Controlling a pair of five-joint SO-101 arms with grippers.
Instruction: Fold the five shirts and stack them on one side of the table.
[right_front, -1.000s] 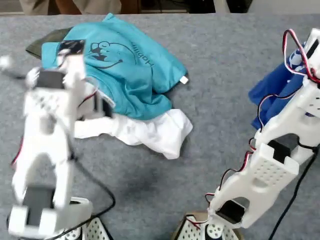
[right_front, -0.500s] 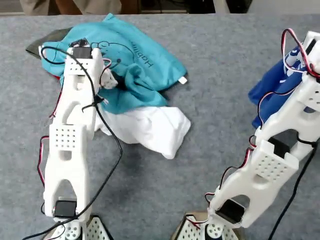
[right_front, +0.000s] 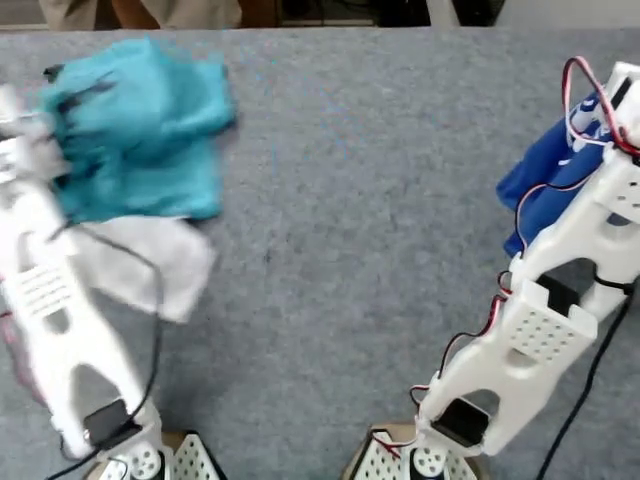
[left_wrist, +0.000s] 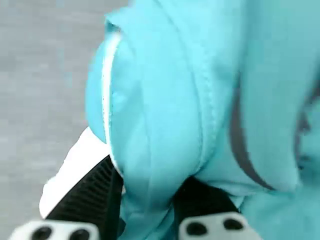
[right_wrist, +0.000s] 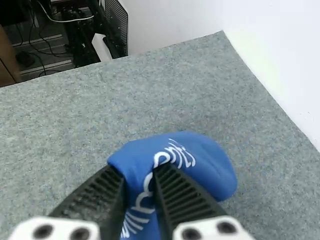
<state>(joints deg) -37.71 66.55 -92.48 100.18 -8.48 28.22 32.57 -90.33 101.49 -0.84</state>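
1. The left tool (left_wrist: 150, 200) is clenched on a fold of the crumpled teal shirt (left_wrist: 200, 90). In the left wrist view the cloth is bunched between the two black ribbed fingers (left_wrist: 90, 195) and spills out past them.
2. From the high view, the teal shirt sits at the far left of the grey felt surface (right_front: 380, 200), gathered into a lump with the left arm beside it at the left edge.
3. A rumpled white shirt (right_front: 150, 265) lies on the side of the teal one nearer the arm bases, its edge touching or tucked under the teal cloth; I cannot tell which.
4. The right tool (right_wrist: 137, 192) is clamped on a bright blue shirt with white lettering (right_wrist: 200, 170). The blue cloth is pinched between its fingers and hangs at the far right edge of the surface.
5. The relation that matters is that the teal and white shirts lie at the left arm's side and well apart from the right arm, with a broad bare stretch of felt between the two bundles.
6. The teal shirt shows no readable long axis while it is balled up, so neither hem nor collar can be picked out.
7. In my judgement the folding has hardly started, since none of the three shirts I can make out is flat or folded.
8. The next move probably calls for laying one shirt out on the bare middle, where both arms could reach it.
9. A likely snag is the white shirt dragging along with the teal one where they touch.
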